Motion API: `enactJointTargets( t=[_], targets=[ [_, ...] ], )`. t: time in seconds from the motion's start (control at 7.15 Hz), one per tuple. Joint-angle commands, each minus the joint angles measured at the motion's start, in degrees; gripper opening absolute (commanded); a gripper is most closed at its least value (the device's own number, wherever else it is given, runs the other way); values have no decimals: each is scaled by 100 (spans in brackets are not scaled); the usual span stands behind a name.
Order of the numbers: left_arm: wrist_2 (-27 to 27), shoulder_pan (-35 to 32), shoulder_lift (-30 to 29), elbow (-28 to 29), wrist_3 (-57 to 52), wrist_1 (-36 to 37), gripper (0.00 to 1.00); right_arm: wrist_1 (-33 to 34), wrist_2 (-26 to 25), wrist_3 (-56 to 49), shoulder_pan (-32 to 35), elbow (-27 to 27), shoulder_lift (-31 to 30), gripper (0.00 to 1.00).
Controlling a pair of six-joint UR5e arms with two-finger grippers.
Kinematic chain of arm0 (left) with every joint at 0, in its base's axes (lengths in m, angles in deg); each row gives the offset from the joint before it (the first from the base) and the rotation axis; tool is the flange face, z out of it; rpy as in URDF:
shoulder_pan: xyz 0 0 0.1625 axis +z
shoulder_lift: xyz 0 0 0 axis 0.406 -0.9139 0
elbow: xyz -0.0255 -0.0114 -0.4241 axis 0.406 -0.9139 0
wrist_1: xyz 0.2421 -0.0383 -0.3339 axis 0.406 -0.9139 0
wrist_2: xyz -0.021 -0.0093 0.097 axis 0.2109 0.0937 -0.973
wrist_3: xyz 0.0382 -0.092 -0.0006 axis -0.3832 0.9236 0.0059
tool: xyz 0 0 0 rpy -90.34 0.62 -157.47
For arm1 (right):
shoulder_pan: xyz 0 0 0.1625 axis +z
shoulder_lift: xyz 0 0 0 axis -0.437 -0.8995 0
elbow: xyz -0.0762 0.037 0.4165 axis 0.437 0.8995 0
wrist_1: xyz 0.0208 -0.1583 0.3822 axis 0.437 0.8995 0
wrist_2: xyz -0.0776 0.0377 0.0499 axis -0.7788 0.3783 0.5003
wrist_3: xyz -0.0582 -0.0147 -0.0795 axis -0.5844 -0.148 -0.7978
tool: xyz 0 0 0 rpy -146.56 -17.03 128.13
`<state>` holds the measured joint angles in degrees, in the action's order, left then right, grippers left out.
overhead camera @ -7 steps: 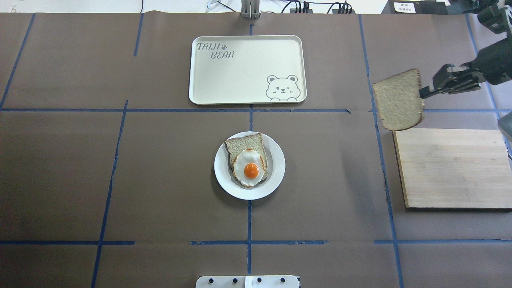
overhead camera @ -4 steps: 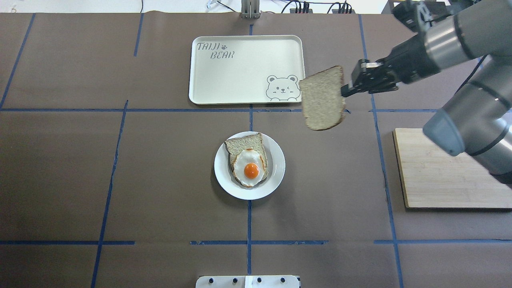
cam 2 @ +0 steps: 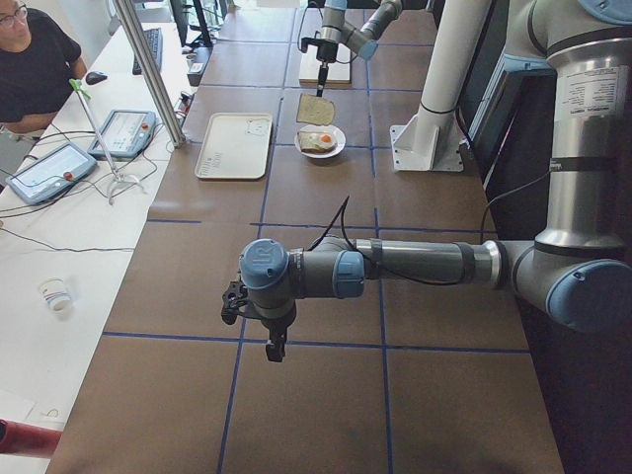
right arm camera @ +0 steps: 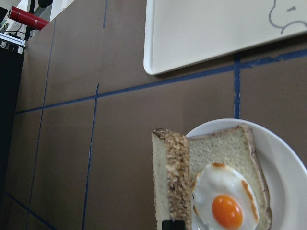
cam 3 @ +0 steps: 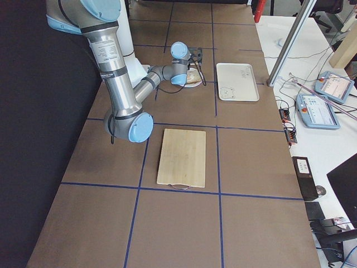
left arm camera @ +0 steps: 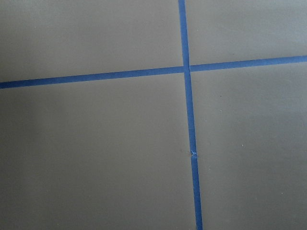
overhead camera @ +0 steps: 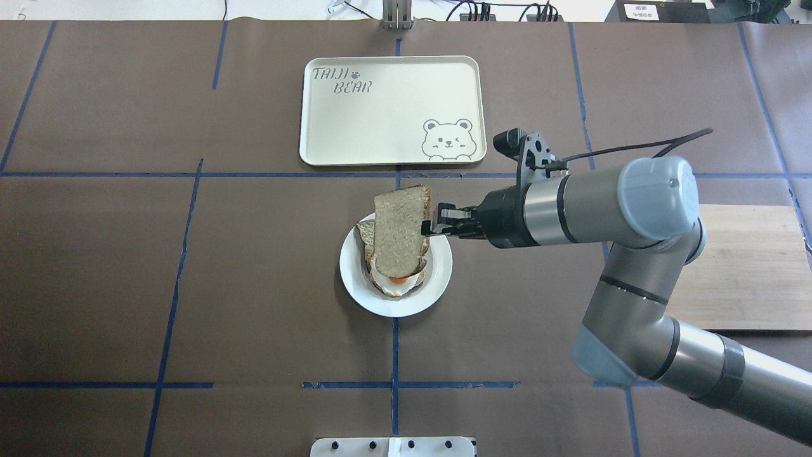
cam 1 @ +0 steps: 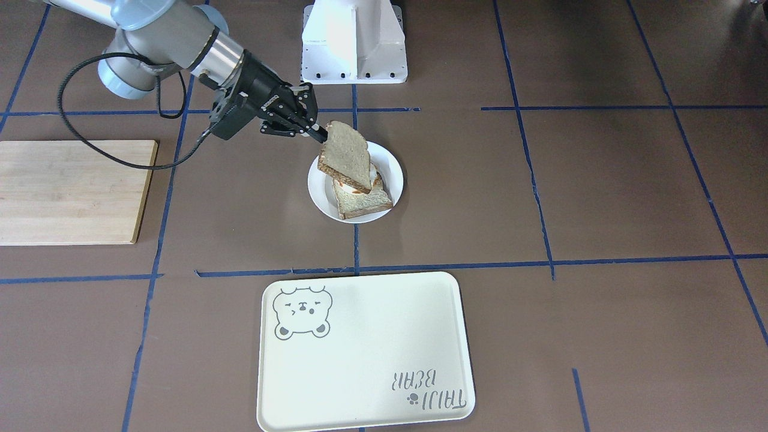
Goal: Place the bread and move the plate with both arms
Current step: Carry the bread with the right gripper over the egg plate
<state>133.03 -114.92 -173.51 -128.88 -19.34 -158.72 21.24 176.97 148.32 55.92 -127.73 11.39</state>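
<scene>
Tray [overhead camera: 392,111]: cream, rectangular, lying flat; bear drawing in one corner, "TAIJI BEAR" lettering in the opposite corner.
Board [cam 1: 69,192]: pale wood, flat on the robot's right side, well apart from the tray.
Egg slice [right arm camera: 220,143]: bears a fried egg [right arm camera: 226,211] with an orange yolk.
Tape [left arm camera: 188,120]: blue lines gridding the brown table cover [overhead camera: 254,285].
Side bench: person in a black top [cam 2: 30,59]; a small cup [cam 2: 57,294], possibly paper.
</scene>
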Motion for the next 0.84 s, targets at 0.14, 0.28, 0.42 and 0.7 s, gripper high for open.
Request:
enactJointTargets(
  t=[0.14, 0.28, 0.42, 0.7],
  targets=[
    [24, 0, 1, 67, 4, -18, 100, -34, -304, -156, -408, 473, 145, 0],
    [24, 0, 9, 67, -5, -18, 100, -52, -348, -253, -399, 745, 302, 0],
    [24, 0, 9, 67, -5, -18, 100, -60, -366, -263, -391, 870, 399, 0],
    [24, 0, 10, 50, -5, -27, 100, -60, -366, -421, -312, 1151, 418, 0]
  ],
)
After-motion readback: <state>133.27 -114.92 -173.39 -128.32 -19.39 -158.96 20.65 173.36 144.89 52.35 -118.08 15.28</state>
